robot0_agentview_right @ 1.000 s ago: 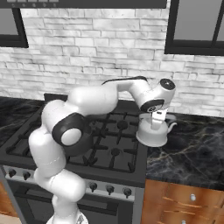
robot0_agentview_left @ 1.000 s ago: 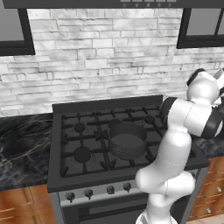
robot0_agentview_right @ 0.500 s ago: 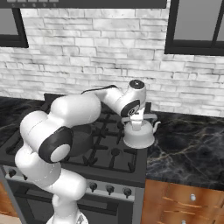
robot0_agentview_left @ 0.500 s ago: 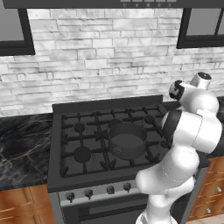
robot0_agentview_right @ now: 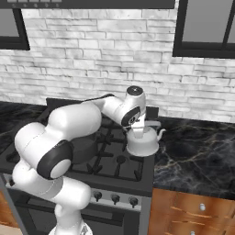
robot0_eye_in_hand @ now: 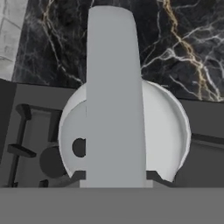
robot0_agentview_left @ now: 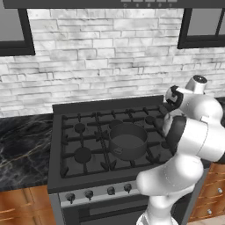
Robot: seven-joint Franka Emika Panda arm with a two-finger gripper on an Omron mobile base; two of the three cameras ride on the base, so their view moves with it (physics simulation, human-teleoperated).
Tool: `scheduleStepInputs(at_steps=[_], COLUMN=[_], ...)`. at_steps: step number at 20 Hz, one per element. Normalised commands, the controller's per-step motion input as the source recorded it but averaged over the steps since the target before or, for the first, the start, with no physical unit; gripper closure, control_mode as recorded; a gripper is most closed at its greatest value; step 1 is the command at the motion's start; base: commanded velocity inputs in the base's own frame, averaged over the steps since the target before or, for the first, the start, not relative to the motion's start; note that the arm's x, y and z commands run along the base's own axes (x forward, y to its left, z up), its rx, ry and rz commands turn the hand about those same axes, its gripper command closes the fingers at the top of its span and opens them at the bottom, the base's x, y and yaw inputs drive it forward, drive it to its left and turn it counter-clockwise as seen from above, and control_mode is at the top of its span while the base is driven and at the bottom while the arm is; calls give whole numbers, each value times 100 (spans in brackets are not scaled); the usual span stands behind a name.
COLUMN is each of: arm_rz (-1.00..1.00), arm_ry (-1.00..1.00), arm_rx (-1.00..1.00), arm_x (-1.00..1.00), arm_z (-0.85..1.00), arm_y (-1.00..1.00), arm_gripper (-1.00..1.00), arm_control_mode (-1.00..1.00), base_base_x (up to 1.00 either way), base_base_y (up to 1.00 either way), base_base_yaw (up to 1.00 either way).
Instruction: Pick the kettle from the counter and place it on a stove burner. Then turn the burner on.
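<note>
Hanging over the right edge of the stove top (robot0_agentview_right: pixel 114 172), the kettle (robot0_agentview_right: pixel 143 141) is in the gripper (robot0_agentview_right: pixel 138 125), whose jaws are closed narrowly on the flat pale handle (robot0_eye_in_hand: pixel 114 96) that arches over the domed lid; the hand view shows the handle running up between the finger tips, with a small round burner cap (robot0_eye_in_hand: pixel 52 162) and the veined black counter (robot0_eye_in_hand: pixel 183 52) below. A rigid, smooth metal body like this likely carries some weight and could swing or slip on so thin a strap. The middle of the handle, directly above the lid, looks the soundest hold, keeping the spout (robot0_agentview_right: pixel 160 133) level.
</note>
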Motion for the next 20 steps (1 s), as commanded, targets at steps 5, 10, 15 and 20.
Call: scheduleStepInputs(at_steps=[5,10,15,20], arm_rz=[1,1,2,0], arm_ry=[0,-4,-11,-13], arm_rx=[1,0,0,1], arm_x=[-14,-38,-20,-3], arm_z=[8,9,0,0], arm_y=[34,17,18,27], arm_gripper=[100,100,100,100], arm_control_mode=[-100,-100,-100,-100], base_base_x=[0,0,0,0], base_base_y=[0,0,0,0], base_base_yaw=[0,0,0,0])
